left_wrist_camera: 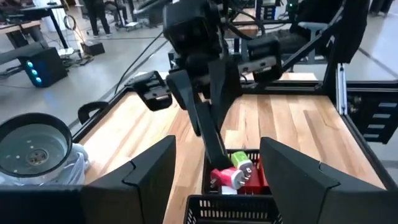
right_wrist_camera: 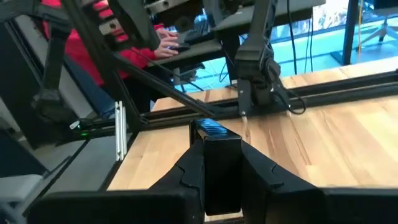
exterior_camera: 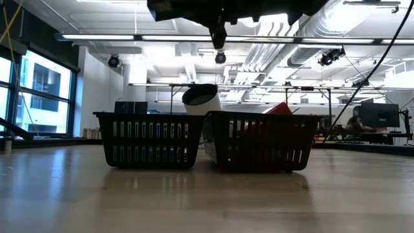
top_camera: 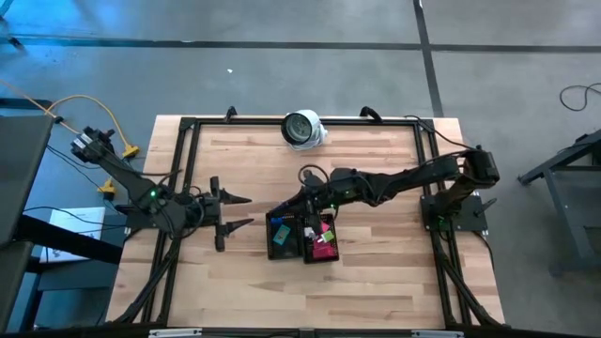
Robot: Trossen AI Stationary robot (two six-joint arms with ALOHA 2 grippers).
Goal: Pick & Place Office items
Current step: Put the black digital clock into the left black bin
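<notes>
Two black mesh trays (top_camera: 282,246) (top_camera: 333,255) stand side by side at the table's middle, with small pieces inside: blue (top_camera: 280,237), green (top_camera: 325,232), pink (top_camera: 325,250). The left wrist view shows a green-and-white piece (left_wrist_camera: 240,168) and a red one (left_wrist_camera: 254,182) in one tray. My right gripper (top_camera: 279,212) reaches from the right above the trays and is shut on a small dark piece with a blue top (right_wrist_camera: 214,149). My left gripper (top_camera: 246,211) stands open left of the trays, with nothing between its fingers. My right gripper pinches the dark piece by its two sides (right_wrist_camera: 208,177) between its two fingers (right_wrist_camera: 183,174). The fingers lie nearly level and come from the table's right. The piece sticks out forward past the fingertips, blue face (right_wrist_camera: 211,129) up, clear of the table.
A large round white-and-grey object (top_camera: 302,129) sits near the table's far edge, behind the trays. A black frame (top_camera: 188,131) runs around the tabletop. Bare wood lies on the near side of the trays. People sit at desks in the room beyond.
</notes>
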